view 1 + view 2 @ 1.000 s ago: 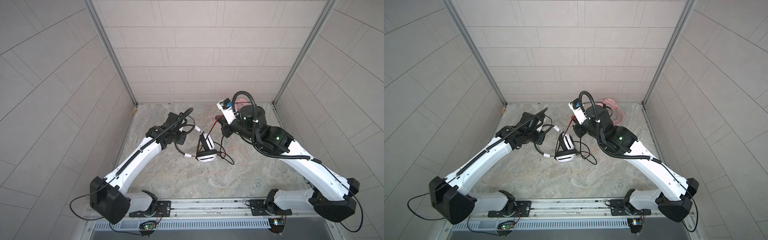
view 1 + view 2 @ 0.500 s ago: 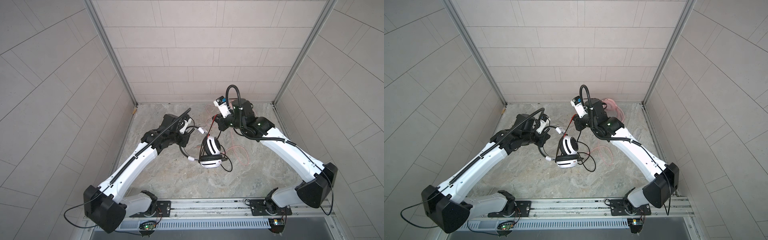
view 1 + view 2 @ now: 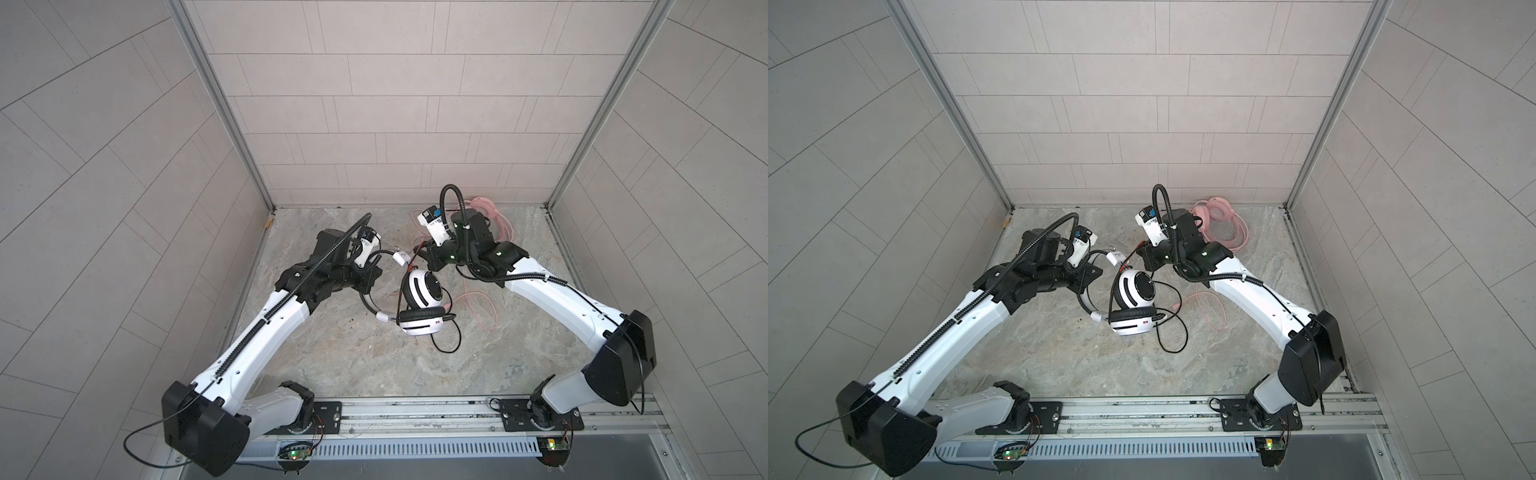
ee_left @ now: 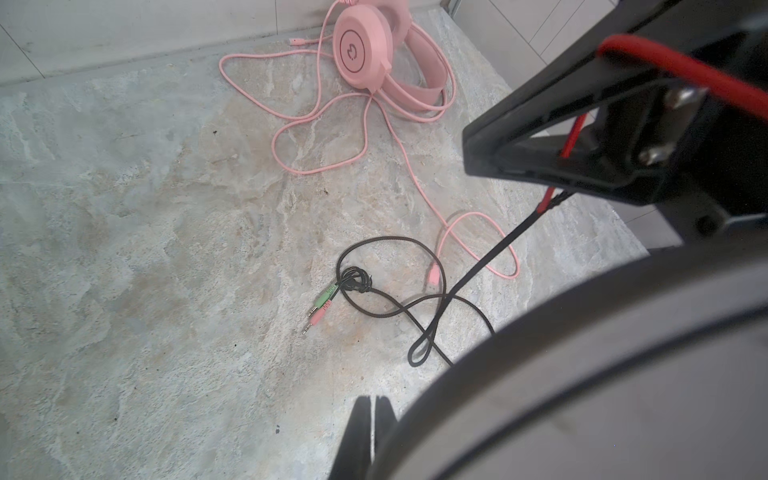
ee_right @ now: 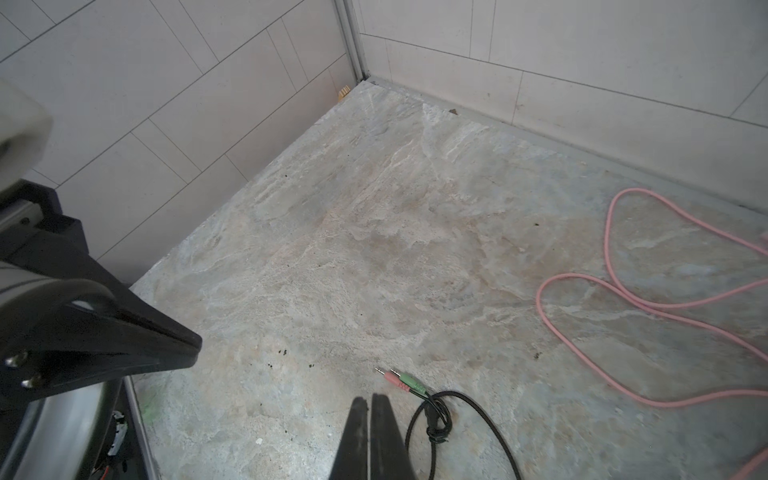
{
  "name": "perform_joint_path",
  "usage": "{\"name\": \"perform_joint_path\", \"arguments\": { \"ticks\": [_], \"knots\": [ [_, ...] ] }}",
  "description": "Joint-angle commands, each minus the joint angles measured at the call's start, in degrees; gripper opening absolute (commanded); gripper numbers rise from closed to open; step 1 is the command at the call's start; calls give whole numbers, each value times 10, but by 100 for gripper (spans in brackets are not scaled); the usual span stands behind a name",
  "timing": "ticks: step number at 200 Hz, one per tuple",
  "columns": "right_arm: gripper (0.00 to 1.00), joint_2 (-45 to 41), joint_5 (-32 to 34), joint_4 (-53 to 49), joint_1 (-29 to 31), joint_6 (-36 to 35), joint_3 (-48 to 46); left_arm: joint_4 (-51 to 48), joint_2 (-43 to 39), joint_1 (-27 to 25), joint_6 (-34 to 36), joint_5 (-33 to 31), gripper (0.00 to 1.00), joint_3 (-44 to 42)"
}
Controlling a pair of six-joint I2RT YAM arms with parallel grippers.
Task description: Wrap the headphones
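The white-and-black headphones (image 3: 422,291) (image 3: 1136,291) hang above mid-floor, one earcup above the other. My left gripper (image 3: 371,277) (image 4: 374,401) is shut on their black headband. Their black cable (image 4: 490,257) runs taut up to the underside of my right gripper (image 3: 417,255) (image 5: 370,401), which is shut on it. In the right wrist view nothing shows between the fingertips. The rest of the cable lies looped on the floor, ending in green and pink plugs (image 4: 320,307) (image 5: 399,380). The pink headphones (image 3: 1214,212) (image 4: 365,50) lie at the back wall, behind my right arm.
The pink cable (image 3: 478,307) (image 5: 582,332) sprawls in loose loops over the floor right of centre, under my right arm. Tiled walls close the floor on three sides. A metal rail (image 3: 415,415) with both arm bases runs along the front edge.
My right arm drew in, its gripper staying just behind and right of the headphones. The left gripper turned the headphones, so one earcup now faces up and right.
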Motion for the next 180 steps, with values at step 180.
{"name": "perform_joint_path", "arguments": {
  "ticks": [180],
  "knots": [
    [31,183,-147,342,22,199,-134,115,-40,76,-81,112,0,-28]
  ]
}}
